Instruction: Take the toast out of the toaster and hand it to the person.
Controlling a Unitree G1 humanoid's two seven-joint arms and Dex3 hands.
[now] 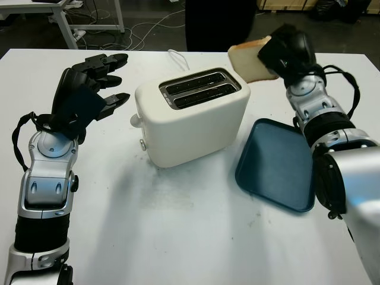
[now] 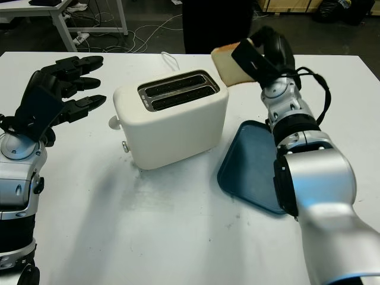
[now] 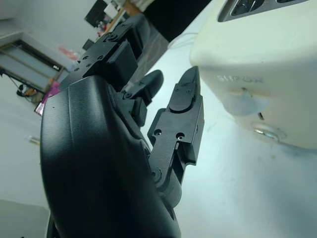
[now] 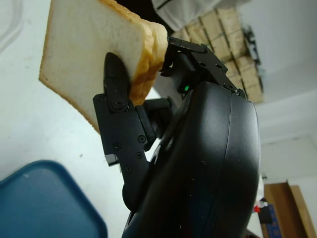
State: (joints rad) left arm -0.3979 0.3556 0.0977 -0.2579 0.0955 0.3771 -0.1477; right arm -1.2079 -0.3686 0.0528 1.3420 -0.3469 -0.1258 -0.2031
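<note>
My right hand [image 1: 285, 50] raised beyond the cream toaster [image 1: 191, 116], fingers [image 4: 116, 84] pinching the toast [image 1: 249, 59] above the white counter [image 1: 178, 225], blue tray [image 1: 276, 166] below, left hand [image 1: 89, 89] open beside the toaster

Right hand [image 2: 264, 53] holds toast [image 2: 228, 66] beside the toaster [image 2: 172, 122].

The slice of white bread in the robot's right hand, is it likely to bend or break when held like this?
The pale slice of bread is probably light and soft: the right hand holds it clear of the white table without sagging. Its fingers press the crust edge, so a tighter grip may dent or tear it.
</note>
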